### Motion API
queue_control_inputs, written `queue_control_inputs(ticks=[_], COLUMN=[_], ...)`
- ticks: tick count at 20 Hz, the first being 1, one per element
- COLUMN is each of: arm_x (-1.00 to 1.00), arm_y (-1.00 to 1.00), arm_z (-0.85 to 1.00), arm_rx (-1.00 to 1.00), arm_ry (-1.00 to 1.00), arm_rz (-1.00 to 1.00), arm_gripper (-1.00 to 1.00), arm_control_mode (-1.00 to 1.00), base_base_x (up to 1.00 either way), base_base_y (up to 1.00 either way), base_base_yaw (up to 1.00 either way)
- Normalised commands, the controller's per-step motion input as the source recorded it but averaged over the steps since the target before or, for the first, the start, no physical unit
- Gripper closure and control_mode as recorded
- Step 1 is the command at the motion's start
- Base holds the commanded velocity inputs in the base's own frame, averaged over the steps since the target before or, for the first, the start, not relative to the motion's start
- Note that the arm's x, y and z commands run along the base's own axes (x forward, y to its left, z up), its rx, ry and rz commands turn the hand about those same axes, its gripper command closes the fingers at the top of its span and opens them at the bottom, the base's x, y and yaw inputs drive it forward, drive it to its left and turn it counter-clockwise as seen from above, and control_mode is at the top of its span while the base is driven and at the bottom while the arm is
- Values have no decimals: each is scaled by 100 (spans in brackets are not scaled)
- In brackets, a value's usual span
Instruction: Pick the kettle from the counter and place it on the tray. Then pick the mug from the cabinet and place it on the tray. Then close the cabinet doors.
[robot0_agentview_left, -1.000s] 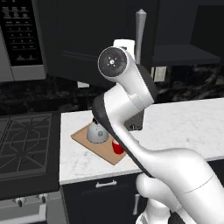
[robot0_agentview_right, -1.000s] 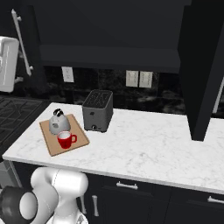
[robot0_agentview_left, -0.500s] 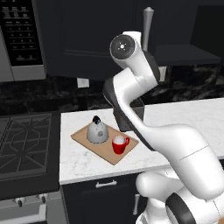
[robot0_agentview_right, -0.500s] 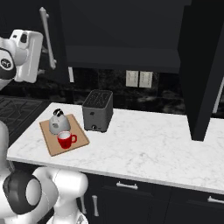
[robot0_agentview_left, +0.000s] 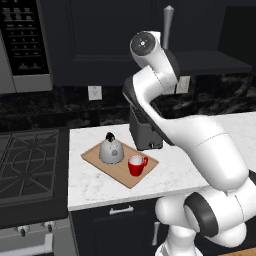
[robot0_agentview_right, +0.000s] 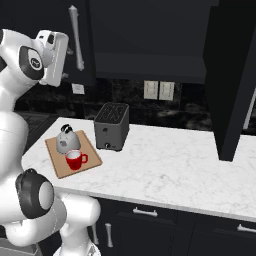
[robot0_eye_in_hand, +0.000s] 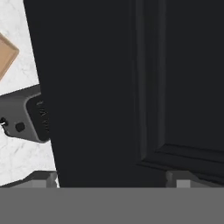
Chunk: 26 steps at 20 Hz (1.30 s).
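Note:
The silver-grey kettle (robot0_agentview_left: 110, 150) (robot0_agentview_right: 67, 140) and the red mug (robot0_agentview_left: 135, 165) (robot0_agentview_right: 75, 159) stand side by side on the wooden tray (robot0_agentview_left: 121, 178) (robot0_agentview_right: 62, 170), on the white counter (robot0_agentview_left: 90, 187) (robot0_agentview_right: 175, 165). My arm is raised, with the gripper (robot0_agentview_right: 63, 56) (robot0_eye_in_hand: 111, 179) up against the left cabinet door (robot0_agentview_right: 85, 45) (robot0_eye_in_hand: 100, 87), just left of its silver handle (robot0_agentview_right: 76, 37) (robot0_agentview_left: 168, 25). In the hand view the fingertips (robot0_eye_in_hand: 43, 177) stand wide apart, open, with the dark door panel filling the space beyond them. The right cabinet door (robot0_agentview_right: 232, 75) stands open.
A black toaster (robot0_agentview_right: 112, 126) (robot0_agentview_left: 145, 135) (robot0_eye_in_hand: 26, 118) sits on the counter just right of the tray. The stove (robot0_agentview_left: 25, 160) lies to the left, with a microwave (robot0_agentview_left: 25, 40) above it. Dark drawers (robot0_agentview_right: 150, 220) run under the counter.
My arm has moved right with the left cabinet door. That door's handle has shifted right, so the door is swinging toward shut. Kettle and mug stay put.

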Motion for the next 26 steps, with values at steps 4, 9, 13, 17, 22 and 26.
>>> queue_control_inputs(ticks=[4,9,13,17,22,26], arm_x=[90,61,59,45,-3,-35], arm_y=[-9,0,0,4,22,28], arm_z=[-36,-28,-25,-35,-26,-12], arm_rx=[-1,-1,0,-3,-11,-8], arm_ry=[0,0,0,0,2,0], arm_rz=[9,17,23,24,20,19], arm_gripper=[-100,-100,-100,-100,-100,-100], arm_control_mode=[-100,-100,-100,-100,-100,-100], base_base_x=[0,0,0,0,0,0], base_base_y=[0,0,0,0,0,0], base_base_yaw=[0,0,0,0,0,0])
